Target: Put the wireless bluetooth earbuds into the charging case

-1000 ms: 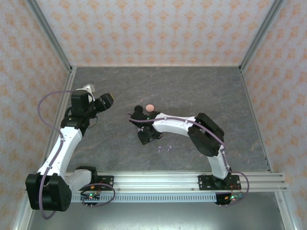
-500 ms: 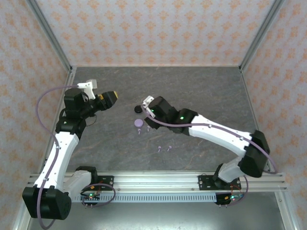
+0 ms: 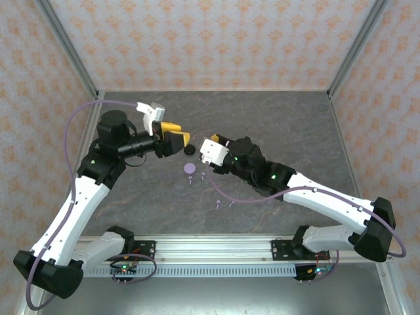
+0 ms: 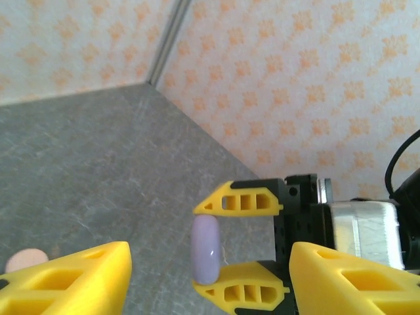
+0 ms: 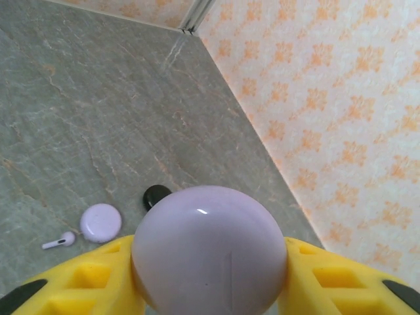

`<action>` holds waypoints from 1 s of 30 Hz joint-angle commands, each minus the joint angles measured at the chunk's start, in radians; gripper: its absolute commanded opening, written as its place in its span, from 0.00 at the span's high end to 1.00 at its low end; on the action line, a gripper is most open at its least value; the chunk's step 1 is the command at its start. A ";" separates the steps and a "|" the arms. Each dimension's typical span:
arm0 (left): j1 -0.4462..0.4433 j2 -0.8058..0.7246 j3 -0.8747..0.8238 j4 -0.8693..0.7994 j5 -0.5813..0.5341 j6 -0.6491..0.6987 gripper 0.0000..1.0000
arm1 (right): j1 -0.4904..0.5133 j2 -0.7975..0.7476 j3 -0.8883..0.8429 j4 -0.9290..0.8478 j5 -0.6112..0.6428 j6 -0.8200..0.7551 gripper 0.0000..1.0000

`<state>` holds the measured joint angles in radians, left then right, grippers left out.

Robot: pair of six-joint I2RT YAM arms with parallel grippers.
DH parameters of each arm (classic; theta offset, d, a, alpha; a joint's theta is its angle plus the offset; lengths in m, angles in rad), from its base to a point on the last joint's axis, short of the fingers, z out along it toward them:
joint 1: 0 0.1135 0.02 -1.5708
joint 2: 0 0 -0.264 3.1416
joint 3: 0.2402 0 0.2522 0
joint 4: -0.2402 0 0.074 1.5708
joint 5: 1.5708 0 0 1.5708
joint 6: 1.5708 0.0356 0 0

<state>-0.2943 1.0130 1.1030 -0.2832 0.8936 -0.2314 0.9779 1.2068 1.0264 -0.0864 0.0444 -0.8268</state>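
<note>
— Where are the earbuds (image 3: 217, 204) at this moment?

— I see four small lilac ones, all lying on the worktop (image 3: 295, 125), about in the middle of its width. Two are side by side, closer to the near edge. The other two are a little further in, just beside a lilac disc (image 3: 189, 168) that lies flat.

— And the black disc (image 3: 189, 149)?

— It lies beyond the lilac disc, toward the far edge, near it but apart.

— What do the right fingers (image 4: 243, 202) hold?

— They are closed on a round lilac case (image 5: 210, 246), one finger on each side. The case is lifted above the middle of the worktop and stands on its edge.

— And the left fingers (image 4: 72, 275)?

— They stand wide and hold nothing. They point toward the right fingers and the case, near but not touching.

— Is the held case open?

— I cannot tell. From the right wrist I see a smooth domed face with one thin line on it.
</note>
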 commanded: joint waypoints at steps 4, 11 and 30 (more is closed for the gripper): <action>-0.058 0.051 -0.010 0.013 0.039 0.030 0.39 | -0.005 -0.018 -0.002 0.108 -0.030 -0.061 0.56; -0.090 0.101 -0.029 0.056 0.038 0.016 0.47 | -0.005 -0.018 0.004 0.106 -0.049 -0.051 0.56; -0.128 0.177 -0.054 0.045 0.046 0.059 0.62 | -0.009 -0.018 0.012 0.105 -0.028 -0.018 0.56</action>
<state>-0.4129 1.1877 1.0710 -0.2451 0.9272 -0.2039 0.9741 1.2068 1.0264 -0.0147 0.0040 -0.8646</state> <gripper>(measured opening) 0.379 0.440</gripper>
